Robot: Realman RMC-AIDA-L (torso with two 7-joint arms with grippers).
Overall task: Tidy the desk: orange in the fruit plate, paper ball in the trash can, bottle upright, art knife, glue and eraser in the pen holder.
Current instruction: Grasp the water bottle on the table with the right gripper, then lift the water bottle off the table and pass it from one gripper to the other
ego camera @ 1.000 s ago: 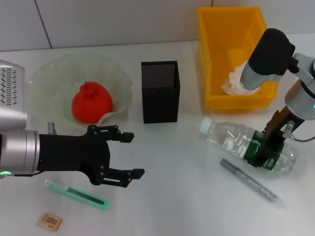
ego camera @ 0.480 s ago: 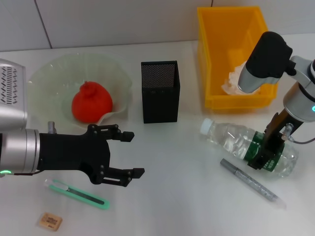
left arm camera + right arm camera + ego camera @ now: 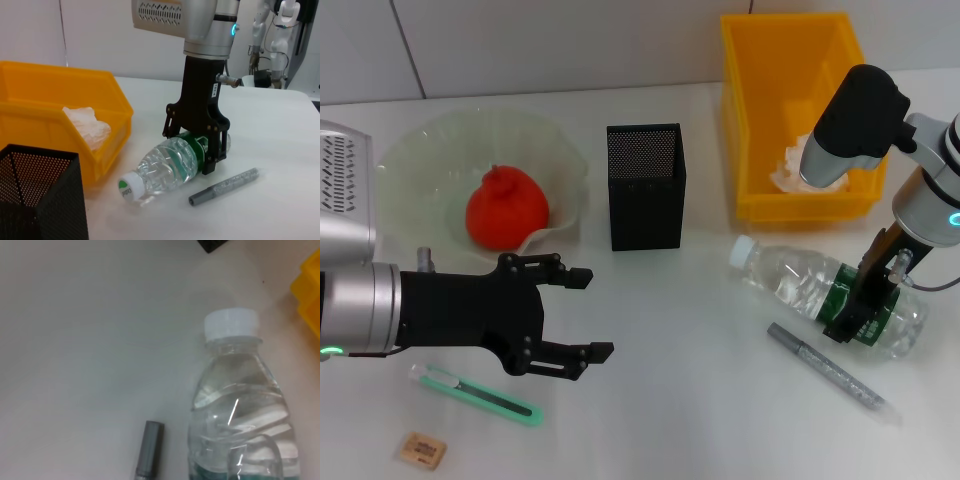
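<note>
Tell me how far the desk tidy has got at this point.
Done: orange in the fruit plate, paper ball in the yellow bin. In hand: the right pincer straddles the bottle, which lies on its side. Left: art knife, eraser and grey glue pen lie outside the pen holder. The left pincer hovers open.

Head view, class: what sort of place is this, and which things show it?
Probably a robotics lab's mock desk: a white table with a mesh pen holder, a yellow bin and a pen, while another robot stands behind it.
</note>
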